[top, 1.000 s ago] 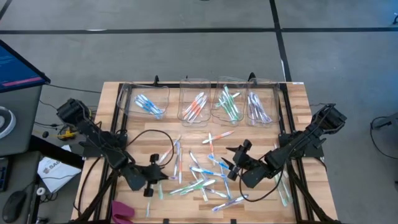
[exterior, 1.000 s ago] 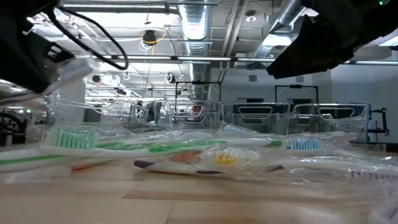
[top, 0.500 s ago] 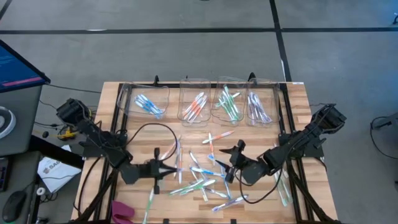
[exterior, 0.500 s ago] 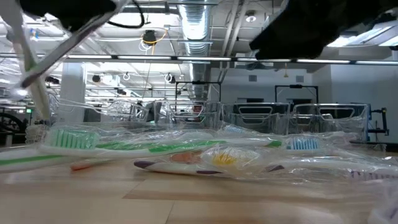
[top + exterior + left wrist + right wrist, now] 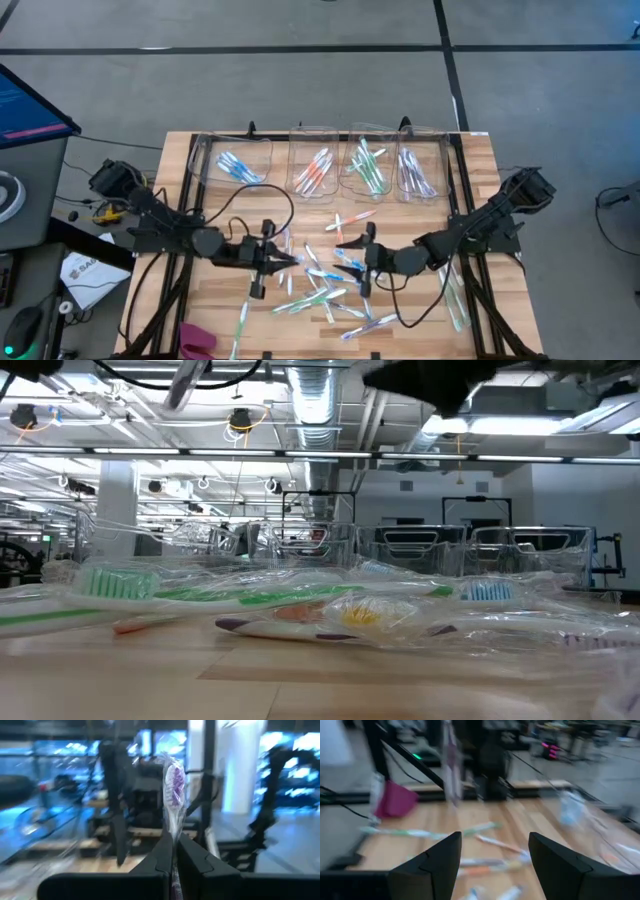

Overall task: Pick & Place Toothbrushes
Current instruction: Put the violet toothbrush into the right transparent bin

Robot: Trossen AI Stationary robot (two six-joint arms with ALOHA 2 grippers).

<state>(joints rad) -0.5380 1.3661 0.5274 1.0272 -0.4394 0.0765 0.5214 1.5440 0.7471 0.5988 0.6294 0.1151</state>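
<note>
While the left gripper (image 5: 172, 852) is clamped on a purple toothbrush (image 5: 174, 790) above the table (image 5: 180, 170), the right gripper (image 5: 362, 262) hangs w/ jaws wide, empty, both arms now nearer the middle vs. before.

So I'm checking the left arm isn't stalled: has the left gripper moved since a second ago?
Yes. In the high view the left gripper, shut on a purple-bristled toothbrush, has swung right and toward the row of clear plastic bins, nearer the table's middle.

loose toothbrushes (image 5: 325, 290) clutter the table's (image 5: 180, 170) middle; four clear bins (image 5: 320, 165) line the far edge; bare wood between them allows passage.
</note>
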